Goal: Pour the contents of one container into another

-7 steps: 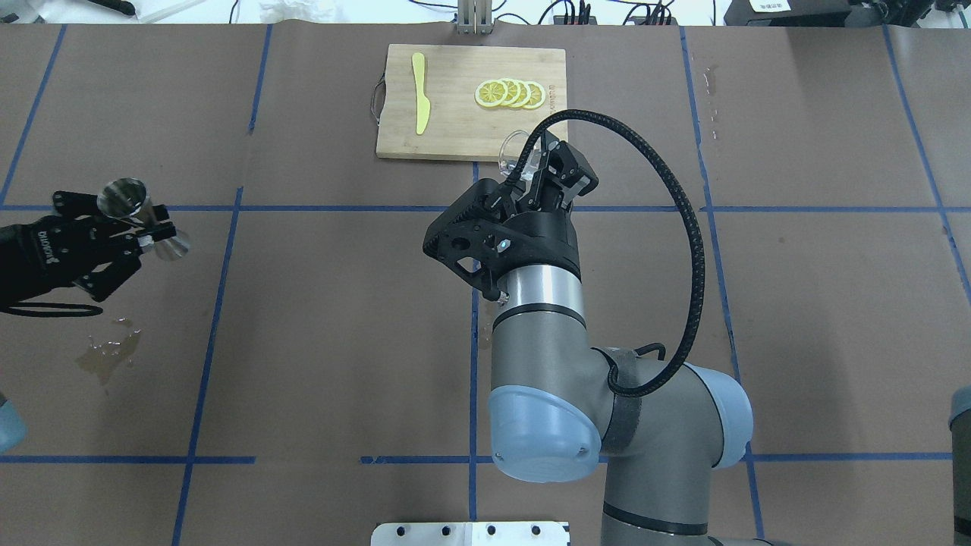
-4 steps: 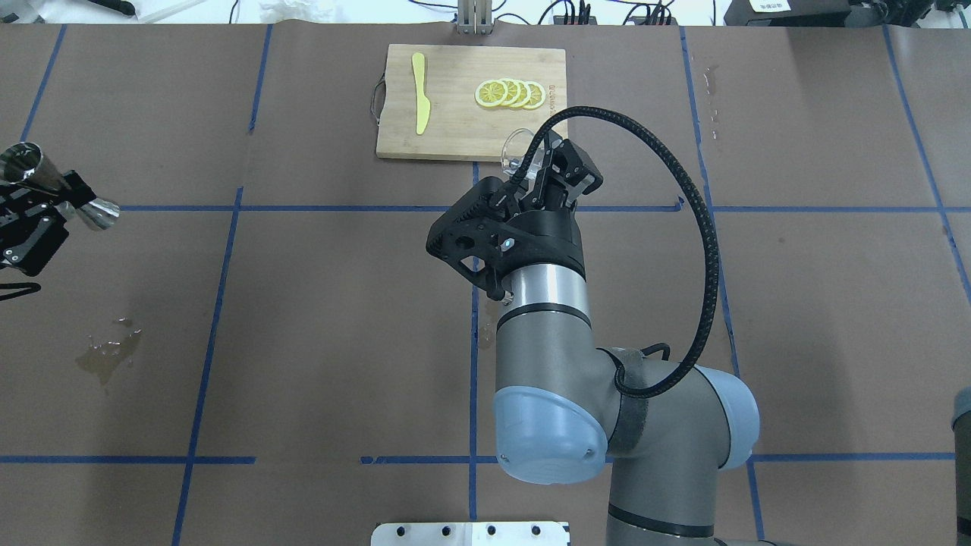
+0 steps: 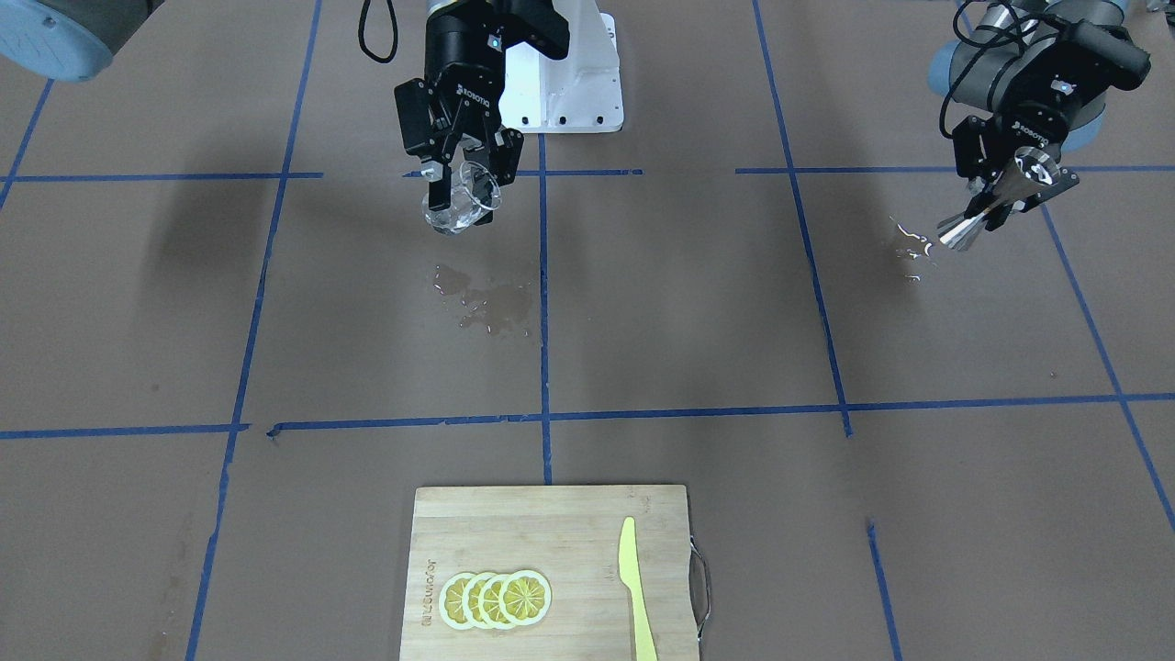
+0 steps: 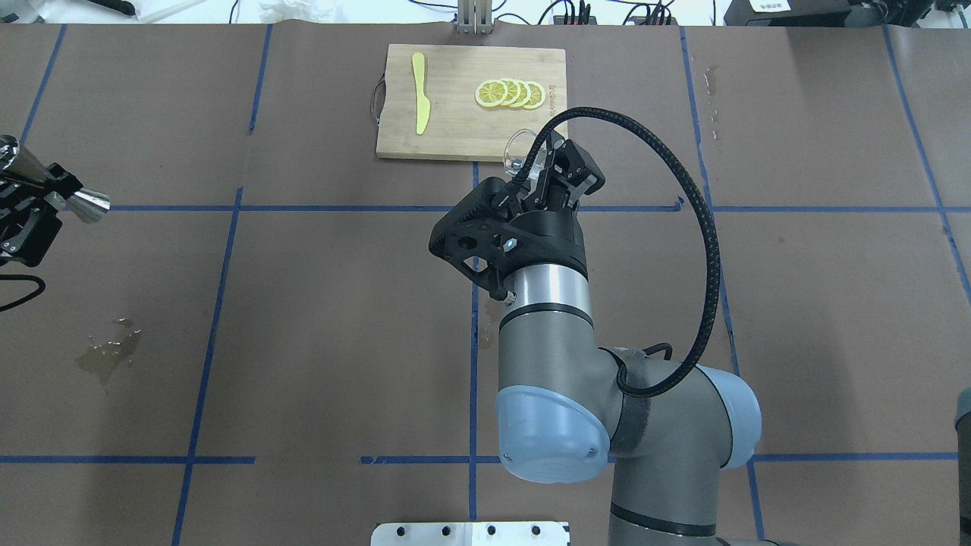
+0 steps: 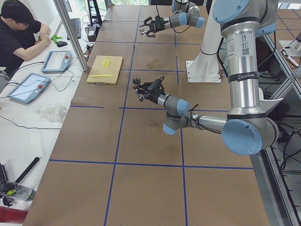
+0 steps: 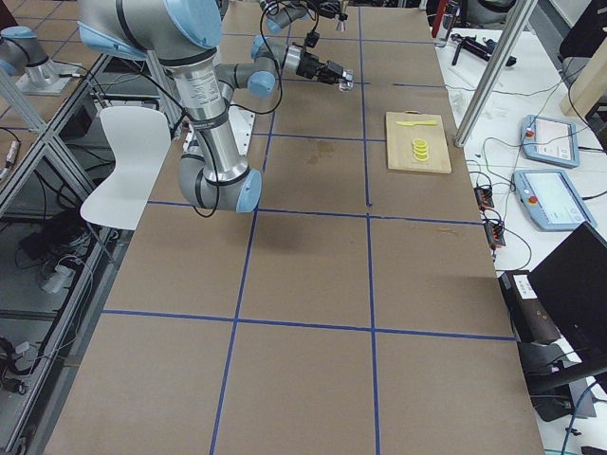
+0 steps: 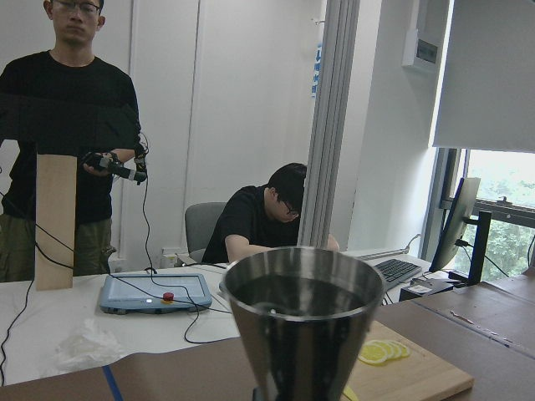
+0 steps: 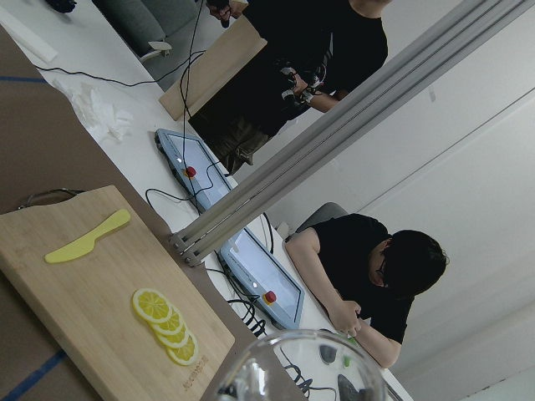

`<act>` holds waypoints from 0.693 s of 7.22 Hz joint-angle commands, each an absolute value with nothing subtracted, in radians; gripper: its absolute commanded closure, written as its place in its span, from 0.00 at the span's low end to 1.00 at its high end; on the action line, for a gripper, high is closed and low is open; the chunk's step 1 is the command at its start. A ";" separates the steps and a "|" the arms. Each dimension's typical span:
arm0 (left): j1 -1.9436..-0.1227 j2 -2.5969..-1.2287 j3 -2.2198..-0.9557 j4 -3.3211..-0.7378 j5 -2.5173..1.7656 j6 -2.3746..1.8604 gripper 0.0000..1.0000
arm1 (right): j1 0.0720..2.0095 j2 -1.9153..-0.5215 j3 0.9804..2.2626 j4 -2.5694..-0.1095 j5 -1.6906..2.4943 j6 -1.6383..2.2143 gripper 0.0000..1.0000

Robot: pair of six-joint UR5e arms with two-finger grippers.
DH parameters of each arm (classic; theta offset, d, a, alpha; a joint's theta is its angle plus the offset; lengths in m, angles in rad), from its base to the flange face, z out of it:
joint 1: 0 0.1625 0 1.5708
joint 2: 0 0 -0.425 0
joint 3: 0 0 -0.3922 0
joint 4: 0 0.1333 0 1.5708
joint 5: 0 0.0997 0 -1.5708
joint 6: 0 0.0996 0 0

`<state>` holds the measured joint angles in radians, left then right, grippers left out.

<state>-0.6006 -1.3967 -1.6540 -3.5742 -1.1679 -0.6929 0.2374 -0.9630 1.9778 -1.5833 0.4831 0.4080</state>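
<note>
Pulling my left gripper (image 4: 44,191), clamped on the shiny double-coned steel jigger (image 4: 85,203), farther toward the left edge of the brown table (image 4: 318,318) than a second ago, I keep my right gripper (image 3: 464,179) clamped on the clear glass cup (image 3: 456,211) over its middle.

From the left end of the room, the near arm (image 5: 244,70) fills the right side of the frame, and its forearm reaches left over the brown surface (image 5: 141,183) with its blue tape lines. Near the middle, the left gripper (image 5: 144,90) is clamped on a small metal jigger (image 5: 138,83). At the top, the far arm's right gripper (image 5: 151,26) looks tiny, and what it carries is too small to tell. A wooden cutting board (image 5: 115,67) lies upper left of centre, carrying lemon slices (image 5: 106,61) and a yellow knife (image 5: 101,76). A wet patch (image 5: 153,63) shows to its right. In the upper left corner a person (image 5: 16,35) sits at a white table.
</note>
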 commanded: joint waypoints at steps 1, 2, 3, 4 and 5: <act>-0.523 -1.393 -1.649 -3.522 -1.134 -0.721 1.00 | 0.238 -0.966 1.990 -1.585 0.483 0.408 1.00; -0.503 -1.391 -1.637 -3.486 -1.106 -0.721 1.00 | 0.238 -0.968 1.990 -1.585 0.482 0.408 1.00; -0.453 -1.394 -1.597 -3.485 -1.015 -0.722 1.00 | 0.238 -0.968 1.990 -1.585 0.482 0.408 1.00; -0.366 -1.399 -1.583 -3.482 -0.885 -0.721 1.00 | 0.238 -0.974 1.990 -1.583 0.482 0.410 1.00; -0.301 -1.399 -1.585 -3.481 -0.753 -0.721 1.00 | 0.238 -0.976 1.990 -1.583 0.482 0.410 1.00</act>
